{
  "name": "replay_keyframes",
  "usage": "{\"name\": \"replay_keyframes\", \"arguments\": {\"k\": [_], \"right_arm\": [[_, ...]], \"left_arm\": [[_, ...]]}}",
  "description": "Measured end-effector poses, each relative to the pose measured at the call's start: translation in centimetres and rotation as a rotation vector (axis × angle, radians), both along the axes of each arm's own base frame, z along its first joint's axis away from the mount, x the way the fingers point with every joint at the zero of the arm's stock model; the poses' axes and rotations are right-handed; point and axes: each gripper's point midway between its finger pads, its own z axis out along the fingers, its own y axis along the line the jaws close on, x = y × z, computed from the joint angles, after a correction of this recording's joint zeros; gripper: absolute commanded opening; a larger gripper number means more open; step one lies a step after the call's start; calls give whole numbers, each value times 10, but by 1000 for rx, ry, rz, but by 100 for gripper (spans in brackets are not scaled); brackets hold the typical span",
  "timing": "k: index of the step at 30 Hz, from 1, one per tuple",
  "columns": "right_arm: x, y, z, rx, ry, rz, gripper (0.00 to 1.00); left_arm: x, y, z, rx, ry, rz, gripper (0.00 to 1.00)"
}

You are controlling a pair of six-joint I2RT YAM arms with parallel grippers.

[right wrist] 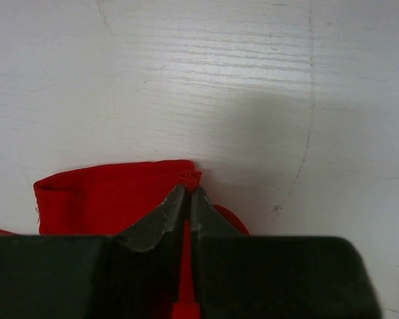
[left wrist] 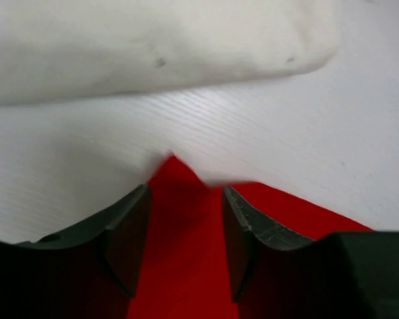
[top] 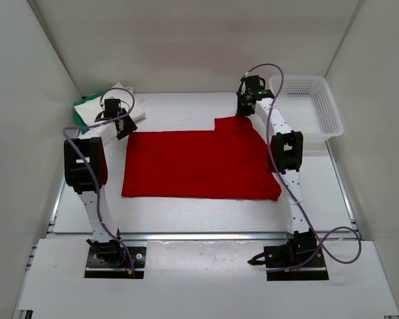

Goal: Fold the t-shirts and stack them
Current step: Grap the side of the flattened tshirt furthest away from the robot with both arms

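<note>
The red t-shirt (top: 199,163) lies spread flat in the middle of the table. My left gripper (top: 123,128) is over its far left corner. In the left wrist view that gripper (left wrist: 186,194) is open, and the pointed red corner (left wrist: 183,229) lies between the two fingers (left wrist: 130,229). My right gripper (top: 245,108) is at the far right sleeve. It (right wrist: 188,191) is shut on a bunched edge of red cloth (right wrist: 106,196). A folded white t-shirt (top: 128,105) rests on a green t-shirt (top: 80,108) at the back left.
A white mesh basket (top: 327,113) stands at the back right, beside the right arm. The folded white shirt (left wrist: 153,46) lies just beyond the left gripper. White walls close in the table on three sides.
</note>
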Motion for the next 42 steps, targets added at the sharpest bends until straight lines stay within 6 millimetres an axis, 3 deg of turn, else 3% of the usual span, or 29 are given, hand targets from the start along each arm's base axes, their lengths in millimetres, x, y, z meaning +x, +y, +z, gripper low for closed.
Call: {"name": "replay_keyframes", "arguments": {"k": [4,12,14,19,20,23,25,34,39,42], "right_arm": [[-2,3,-1,0,5,6,0],[-3,4,-1,2,9,10,0],[-3,4,-1,3,10,12,0],[-3,5,2,3,6,14,0],[-2,5,3,3,4,14,0],[-2,5,6,6,-1,15,0],[0,3,9,10,-7,13,0],[5,-2,18,32,-27,9,0],[7,-2,24,44,-39,14,0],[10,-2,30,52,-53,16,0]], "left_arm": [[9,5,19,2,-57,18,57],[13,12,-3,19,-6,25,58],[16,11,-9,20,9,19,47],[26,6,-17,33,37,-7,34],[26,6,-19,34,42,-9,33],[23,6,-23,38,60,-17,50],[23,7,-22,39,62,-17,52],[24,9,-15,66,74,-24,40],[23,9,-22,71,103,-33,47],[27,7,-22,77,116,-38,44]]}}
